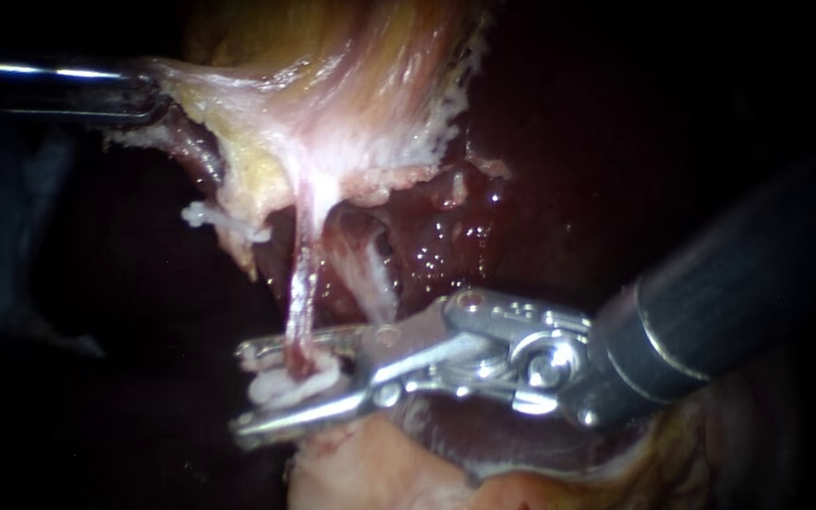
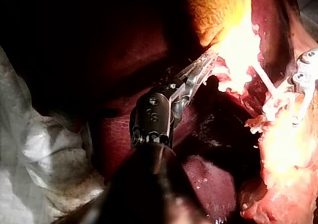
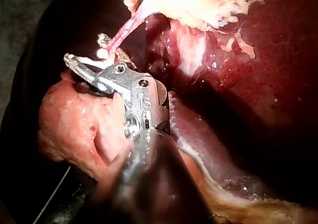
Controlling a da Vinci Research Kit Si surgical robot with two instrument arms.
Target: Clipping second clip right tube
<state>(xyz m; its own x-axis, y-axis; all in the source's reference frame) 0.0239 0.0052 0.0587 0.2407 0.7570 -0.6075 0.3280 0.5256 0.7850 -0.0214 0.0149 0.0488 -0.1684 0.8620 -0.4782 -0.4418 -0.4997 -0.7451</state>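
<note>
near: silver right instrument (image 1: pixel 243 392), jaws open, astride thin pink tube (image 1: pixel 301 293) at its near end | behind: glossy dark red liver (image 1: pixel 446 246) | far left: dark-shafted left instrument (image 2: pixel 206 65), jaws clamped on pale yellowish tissue (image 1: pixel 332 104)

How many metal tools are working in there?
2. The left instrument enters from the left, gripping pale tissue; the right instrument enters from the right, open around a thin tube. None seems hidden.

Place: we see a surgical lab bench.
Signs: we see a liver (image 2: pixel 208 180) lying on a sheet (image 2: pixel 35 144), with the left instrument (image 2: pixel 211 59) and right instrument (image 1: pixel 241 395) over it.
</note>
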